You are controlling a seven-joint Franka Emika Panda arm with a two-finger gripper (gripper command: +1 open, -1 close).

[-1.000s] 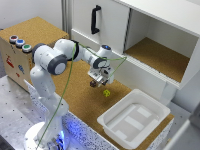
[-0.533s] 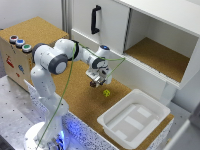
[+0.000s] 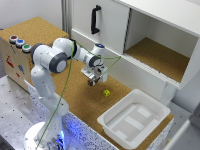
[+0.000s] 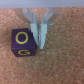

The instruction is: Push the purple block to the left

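The white, grey-jointed Franka arm rises from its base, bends at the elbow and reaches out with its wrist turned downward, its pale two-fingered gripper hanging low, fingers drawn close together.

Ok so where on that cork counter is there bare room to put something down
Bare cork lies between the button box and the hand, and in front of the arm toward the white tray. It is crowded around the hand, where the purple block sits beside the fingers, with the yellow block near.
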